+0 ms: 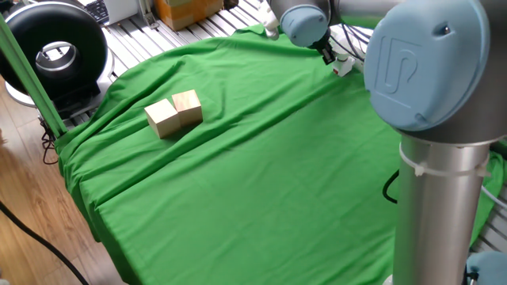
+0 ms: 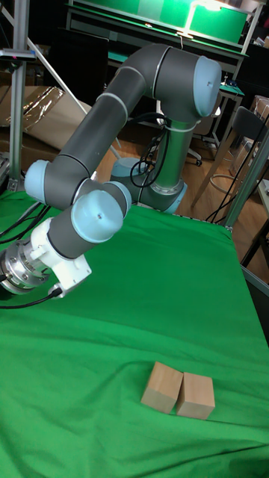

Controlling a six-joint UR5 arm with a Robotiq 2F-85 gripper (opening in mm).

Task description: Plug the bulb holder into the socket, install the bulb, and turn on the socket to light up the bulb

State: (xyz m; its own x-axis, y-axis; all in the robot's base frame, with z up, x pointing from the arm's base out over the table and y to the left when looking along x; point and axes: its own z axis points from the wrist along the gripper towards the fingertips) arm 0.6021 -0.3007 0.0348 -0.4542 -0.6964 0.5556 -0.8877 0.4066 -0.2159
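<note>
Two wooden blocks are sitting side by side, touching, on the cloth-covered table, and they serve as the landmark here. In the fixed view, the robot arm's wrist is hanging well behind and to the right of the blocks, at the table's far edge, while the arm's column is standing well to their right. A round ring-shaped device is sitting behind and to the left of the blocks, off the table.
</note>
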